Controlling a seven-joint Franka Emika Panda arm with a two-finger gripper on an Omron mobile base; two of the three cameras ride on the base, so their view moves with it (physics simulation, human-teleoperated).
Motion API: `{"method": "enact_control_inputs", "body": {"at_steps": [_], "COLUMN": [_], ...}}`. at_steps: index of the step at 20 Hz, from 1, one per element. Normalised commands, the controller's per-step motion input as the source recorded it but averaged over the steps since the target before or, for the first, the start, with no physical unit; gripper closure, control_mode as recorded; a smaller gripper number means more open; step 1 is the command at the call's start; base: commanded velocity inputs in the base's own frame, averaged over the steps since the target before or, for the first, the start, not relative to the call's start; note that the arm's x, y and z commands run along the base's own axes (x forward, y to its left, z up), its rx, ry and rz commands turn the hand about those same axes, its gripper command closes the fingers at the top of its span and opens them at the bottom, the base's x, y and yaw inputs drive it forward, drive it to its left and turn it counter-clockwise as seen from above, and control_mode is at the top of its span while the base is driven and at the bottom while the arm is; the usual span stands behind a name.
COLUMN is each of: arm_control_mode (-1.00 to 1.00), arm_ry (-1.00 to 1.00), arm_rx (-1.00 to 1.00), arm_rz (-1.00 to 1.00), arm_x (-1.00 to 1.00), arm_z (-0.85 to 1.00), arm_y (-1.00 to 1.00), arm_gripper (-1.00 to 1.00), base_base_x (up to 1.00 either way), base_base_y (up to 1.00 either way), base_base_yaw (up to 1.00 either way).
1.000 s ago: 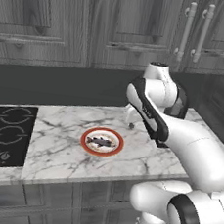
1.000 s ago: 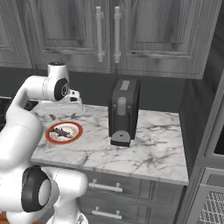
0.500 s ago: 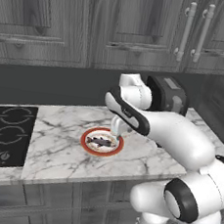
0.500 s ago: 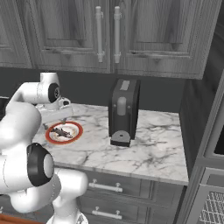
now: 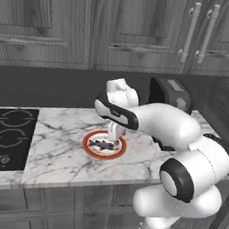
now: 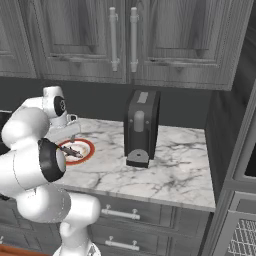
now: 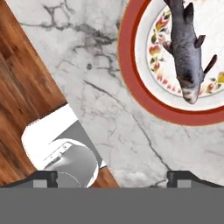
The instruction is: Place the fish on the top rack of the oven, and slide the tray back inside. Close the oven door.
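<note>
One white arm bends low over the marble counter (image 5: 57,150), its gripper (image 5: 115,133) hanging just above the red-rimmed plate (image 5: 104,145) with fingertips spread wide and holding nothing. On that plate lies the fish (image 7: 187,50), untouched. Beside the plate to the right stands a dark coffee machine; left of it, the black cooktop (image 5: 5,137).
</note>
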Motion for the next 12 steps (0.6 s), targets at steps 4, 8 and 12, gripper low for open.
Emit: {"method": "enact_control_inputs", "body": {"at_steps": [4,8,12], "arm_control_mode": [-1.00,-1.00,-1.00], "arm_ry": [0.00,-0.01,-0.05], "arm_rx": [0.00,0.00,0.00], "arm_rz": [0.05,0.01,0.00], "arm_x": [0.29,0.31,0.26], "arm_z": [-0.33,-0.42,-0.46], "arm_y": [0.00,0.00,0.00], "arm_gripper": [-1.00,-1.00,-1.00], "base_base_x": [0.00,0.00,0.00], "base_base_y": [0.00,0.00,0.00], "base_base_yaw": [0.00,0.00,0.00]}}
